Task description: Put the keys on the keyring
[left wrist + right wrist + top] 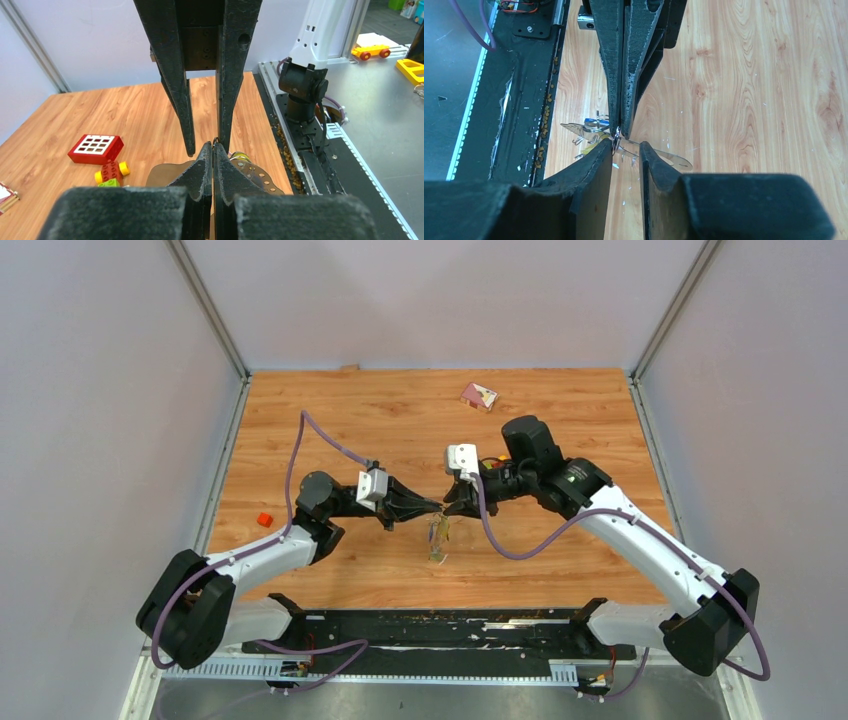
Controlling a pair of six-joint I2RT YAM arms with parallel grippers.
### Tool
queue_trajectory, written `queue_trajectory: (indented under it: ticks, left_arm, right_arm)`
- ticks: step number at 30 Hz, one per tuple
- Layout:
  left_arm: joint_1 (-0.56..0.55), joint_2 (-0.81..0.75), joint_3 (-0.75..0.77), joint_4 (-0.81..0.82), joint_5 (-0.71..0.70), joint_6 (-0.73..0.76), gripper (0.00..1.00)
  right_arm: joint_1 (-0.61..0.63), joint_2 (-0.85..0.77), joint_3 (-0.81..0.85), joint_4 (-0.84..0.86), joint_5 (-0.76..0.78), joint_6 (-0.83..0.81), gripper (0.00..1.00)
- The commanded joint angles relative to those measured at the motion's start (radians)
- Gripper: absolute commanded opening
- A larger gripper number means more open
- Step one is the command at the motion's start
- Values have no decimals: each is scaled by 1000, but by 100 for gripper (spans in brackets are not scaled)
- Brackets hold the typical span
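Above mid-table we see left gripper (213, 150) clamped on the hanging keyring (669, 159), right gripper (625, 146) directly opposite, jaws parted.

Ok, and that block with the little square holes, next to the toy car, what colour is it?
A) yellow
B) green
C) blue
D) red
D: in the left wrist view the block is red with a white grid on top, and it lies on the wood right beside the toy car.
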Motion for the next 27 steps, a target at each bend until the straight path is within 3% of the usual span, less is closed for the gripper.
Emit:
queue_trajectory:
  ticks: [1, 10, 16, 20, 24, 27]
  left_arm:
    - [0, -10, 2, 65, -19, -7, 0]
    - [1, -12, -2, 72, -29, -13, 0]
    - [0, -22, 10, -38, -46, 105, 1]
    - [0, -41, 97, -339, -84, 278, 30]
    - [-2, -36, 121, -357, -75, 282, 43]
    - [-1, -31, 122, -353, -71, 280, 44]
  right_arm:
    - [2, -9, -12, 55, -52, 7, 24]
    - [1, -16, -28, 60, -28, -5, 0]
    - [15, 2, 50, -47, 70, -59, 0]
    - [48, 45, 114, -143, 177, -89, 0]
    - [71, 91, 172, -206, 241, -98, 0]
    - [85, 118, 200, -225, 268, -93, 0]
